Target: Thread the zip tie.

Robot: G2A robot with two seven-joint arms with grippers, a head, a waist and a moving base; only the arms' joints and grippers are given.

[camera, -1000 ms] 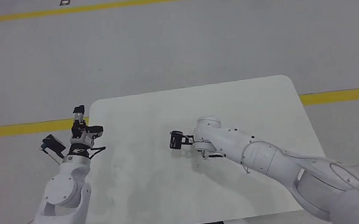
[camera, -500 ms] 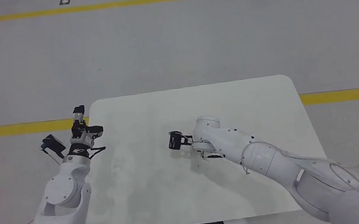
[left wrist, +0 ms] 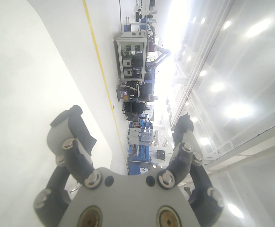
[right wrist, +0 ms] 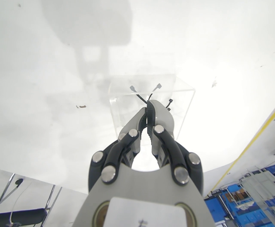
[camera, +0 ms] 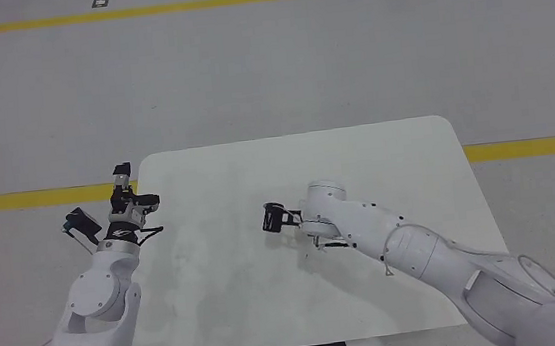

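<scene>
Two zip ties are being clamped by right claw at a clear box on white worktop; left claw is being held apart beside yellow-lined floor.

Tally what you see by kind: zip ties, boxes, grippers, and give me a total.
zip ties: 4, by their heads
clear box: 1
grippers: 2, left gripper and right gripper
total: 7
</scene>
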